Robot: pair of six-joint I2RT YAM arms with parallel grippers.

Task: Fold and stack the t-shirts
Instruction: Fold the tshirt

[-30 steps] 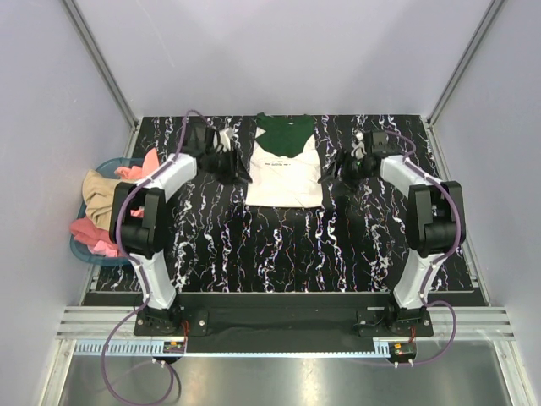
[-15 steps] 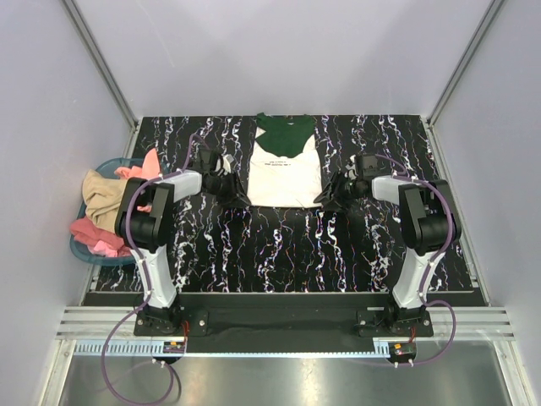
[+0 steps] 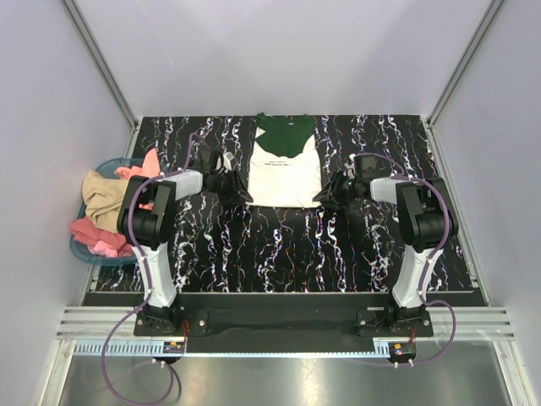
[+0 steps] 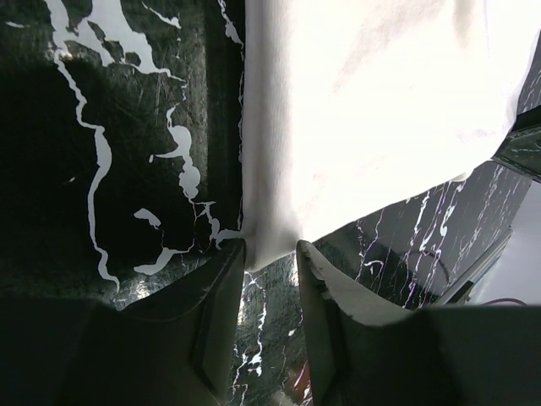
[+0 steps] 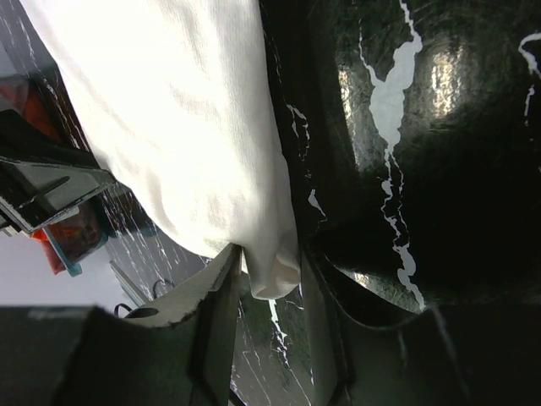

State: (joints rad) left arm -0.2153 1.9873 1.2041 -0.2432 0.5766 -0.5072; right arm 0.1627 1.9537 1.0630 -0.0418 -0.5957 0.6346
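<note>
Two t-shirts lay at the upper centre of the black, white-veined counter (image 3: 279, 245): a cream-white t-shirt (image 3: 285, 176) spread flat over a dark green t-shirt (image 3: 286, 133). Both arms reached low and inward. The left claw (image 4: 270, 249) stood part-open astride the cream hem's lower-left corner. The right claw (image 5: 269, 254) stood likewise at the lower-right, soft knit between its jaws, not visibly pinched.
</note>
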